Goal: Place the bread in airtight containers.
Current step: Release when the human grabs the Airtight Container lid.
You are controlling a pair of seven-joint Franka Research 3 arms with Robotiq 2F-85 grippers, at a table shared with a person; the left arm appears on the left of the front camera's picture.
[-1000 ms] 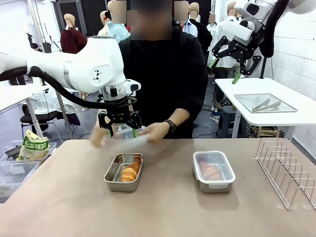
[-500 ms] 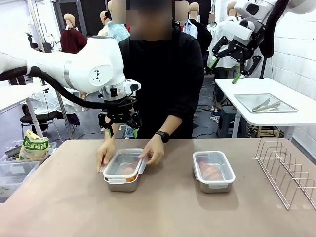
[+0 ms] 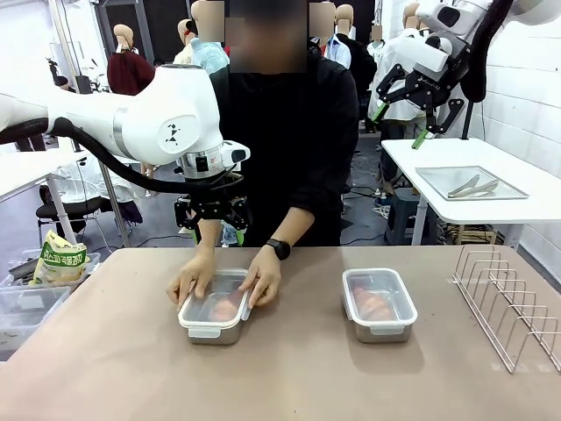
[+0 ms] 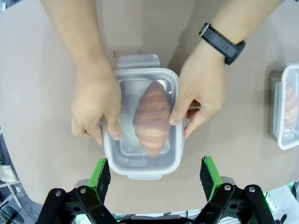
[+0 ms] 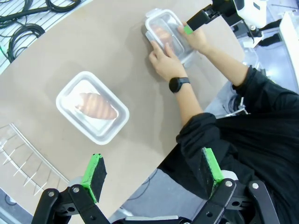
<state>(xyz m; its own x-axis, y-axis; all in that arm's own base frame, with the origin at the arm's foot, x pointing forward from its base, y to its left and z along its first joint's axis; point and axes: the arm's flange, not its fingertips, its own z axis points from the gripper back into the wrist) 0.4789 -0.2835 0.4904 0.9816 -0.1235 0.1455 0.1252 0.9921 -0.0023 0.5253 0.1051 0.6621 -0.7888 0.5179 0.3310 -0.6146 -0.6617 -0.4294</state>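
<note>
Two steel containers sit on the brown table, each with a croissant under a clear lid. The person's hands (image 3: 263,279) press the lid onto the left container (image 3: 213,317), and its bread (image 4: 152,119) shows through the plastic. My left gripper (image 3: 215,230) hangs open above those hands, and in the left wrist view this gripper (image 4: 155,175) holds nothing over that container (image 4: 126,161). The right container (image 3: 379,303) stands lidded, with its bread (image 5: 96,106) inside. My right gripper (image 3: 405,118) is raised high at the right, open and empty, with the same gripper (image 5: 152,170) far above the table.
A wire rack (image 3: 513,303) stands at the table's right edge. Behind it, a white side table carries a flat metal tray (image 3: 469,182) with tongs. A snack bag (image 3: 60,259) and clear bins (image 3: 26,307) sit off the table's left edge.
The person lowered the clear lid onto the left container and now presses it down with both hands. Neither arm has moved.
</note>
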